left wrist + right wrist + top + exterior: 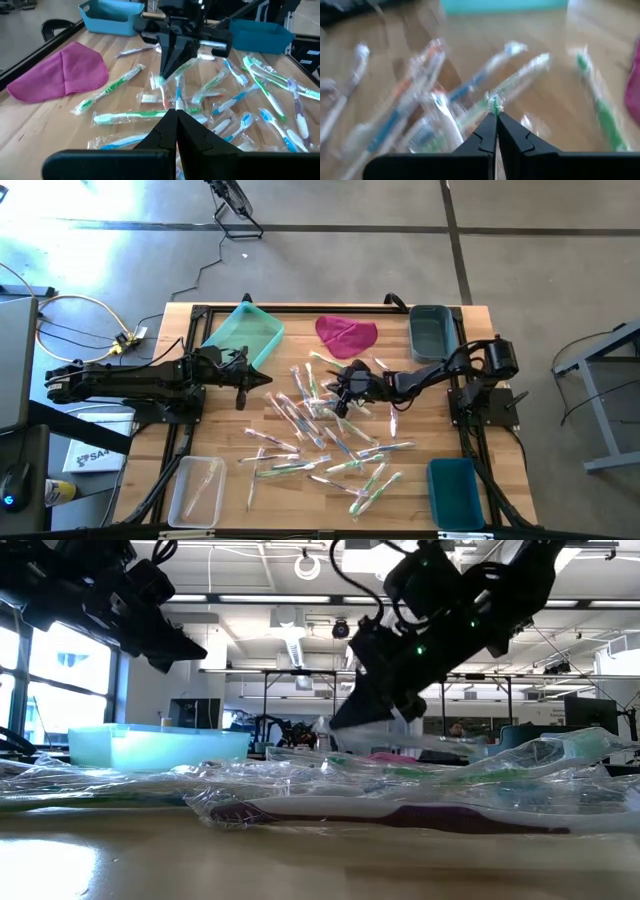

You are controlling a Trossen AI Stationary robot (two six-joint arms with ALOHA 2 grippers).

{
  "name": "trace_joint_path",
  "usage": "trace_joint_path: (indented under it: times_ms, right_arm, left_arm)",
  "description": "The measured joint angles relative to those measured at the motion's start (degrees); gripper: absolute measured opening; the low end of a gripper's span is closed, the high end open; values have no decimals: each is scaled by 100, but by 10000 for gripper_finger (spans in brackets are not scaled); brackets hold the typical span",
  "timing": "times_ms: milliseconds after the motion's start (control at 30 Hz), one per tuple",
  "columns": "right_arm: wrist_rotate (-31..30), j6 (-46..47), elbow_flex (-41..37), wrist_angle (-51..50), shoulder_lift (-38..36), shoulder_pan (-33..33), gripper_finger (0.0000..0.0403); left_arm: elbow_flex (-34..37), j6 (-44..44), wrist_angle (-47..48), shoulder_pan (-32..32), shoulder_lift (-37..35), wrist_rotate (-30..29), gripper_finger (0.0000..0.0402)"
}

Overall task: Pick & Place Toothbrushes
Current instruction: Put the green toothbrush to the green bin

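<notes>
Several wrapped toothbrushes (320, 435) with green, blue, pink and white handles lie scattered on the middle of the wooden table (150, 440). My right gripper (496, 114) reaches in from the table's right, above the far part of the pile (338, 398). It is shut on one green toothbrush (520, 80). My left gripper (176, 114) hovers over the table's left part (243, 388), shut and with nothing between its fingers. It points toward the pile. My right gripper pinches the crinkled end of the green toothbrush's clear wrapper (494, 103) between its two fingertips. The fingers (165, 70) slant down from the table's right side. The toothbrush runs on away from the fingertips, its held end raised off the pile. Whether its other end still rests there cannot be told.
A magenta cloth (346, 333) lies at the far middle. A light teal tray (243, 335) stands far left and a dark teal bin (432, 330) far right. A blue bin (455, 492) is near right. A clear container (197, 488), near left, holds one toothbrush.
</notes>
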State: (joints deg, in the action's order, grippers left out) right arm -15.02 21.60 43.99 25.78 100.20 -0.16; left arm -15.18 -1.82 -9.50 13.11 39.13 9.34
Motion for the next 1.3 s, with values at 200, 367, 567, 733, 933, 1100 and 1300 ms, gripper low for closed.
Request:
trace_joint_path:
  times_ms: [200,367,567,733,933,1100,1300]
  right_arm:
    - [-40,-795,0,464,-516,4,4]
    - [27,-1551,0,1286,-763,4,4]
    - [44,-1831,0,1722,-782,0,4]
    - [34,-1759,0,1939,-780,0,4]
    - [28,-1983,0,2339,-780,0,4]
    - [51,-2148,0,2734,-778,0,4]
    - [58,-2172,0,3229,-778,2,4]
  left_arm:
    - [2,-1,-24,-1,-1,0,1]
    - [2,-1,-27,0,-1,2,1]
    - [4,-1,-44,0,1,4,1]
    - [4,179,-204,-1,33,18,1]
    - [4,294,-927,-1,383,30,33]
    - [4,302,-1586,0,879,46,102]
    - [7,89,-3011,-1,1479,61,164]
